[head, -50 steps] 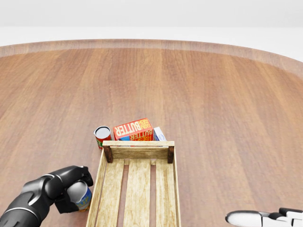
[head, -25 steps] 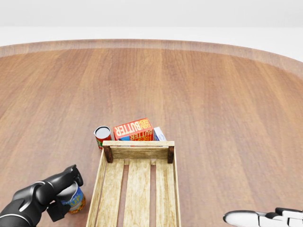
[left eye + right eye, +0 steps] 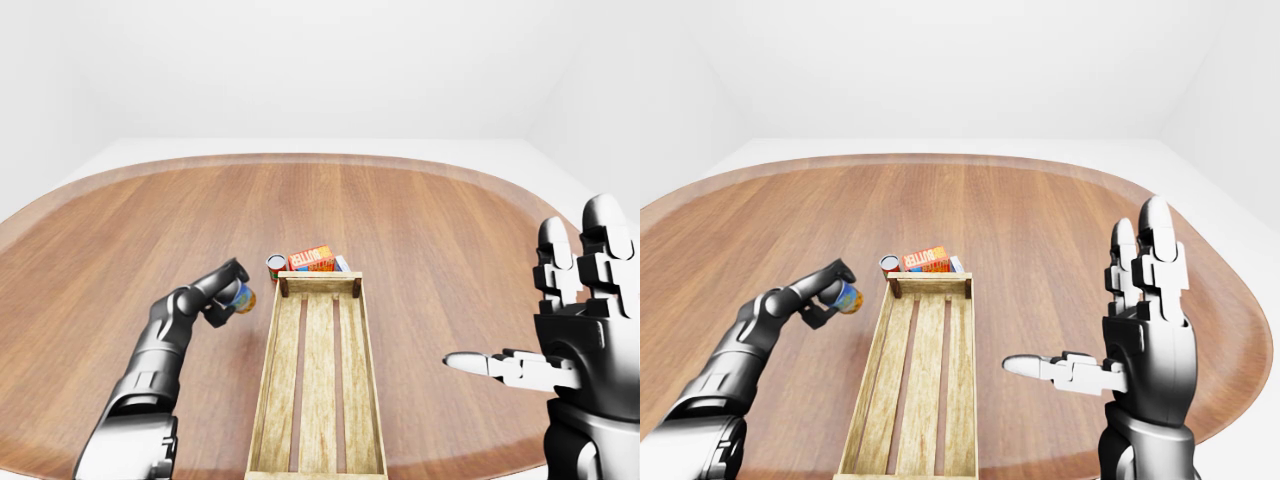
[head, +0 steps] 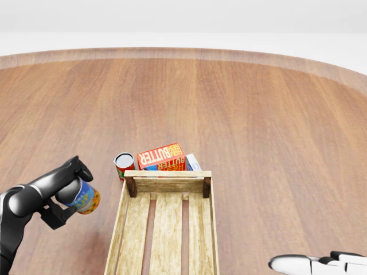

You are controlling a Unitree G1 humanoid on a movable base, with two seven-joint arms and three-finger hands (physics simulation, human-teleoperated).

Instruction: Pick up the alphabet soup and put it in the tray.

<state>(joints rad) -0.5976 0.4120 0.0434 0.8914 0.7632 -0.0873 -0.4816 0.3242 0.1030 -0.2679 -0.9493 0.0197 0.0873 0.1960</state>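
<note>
The left hand (image 4: 64, 192) grips the alphabet soup can (image 4: 80, 197) off the table, the wooden tray (image 4: 166, 229), red can (image 4: 124, 164) and butter box (image 4: 162, 156) to its right.

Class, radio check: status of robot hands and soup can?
Left robot hand shut on alphabet soup, lifted left of tray. Right robot hand open. Path clear.

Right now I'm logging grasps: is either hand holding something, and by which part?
The left hand holds the alphabet soup can, fingers wrapped round its side wall, tilted, beside the tray. The right hand is open and holds nothing.
</note>
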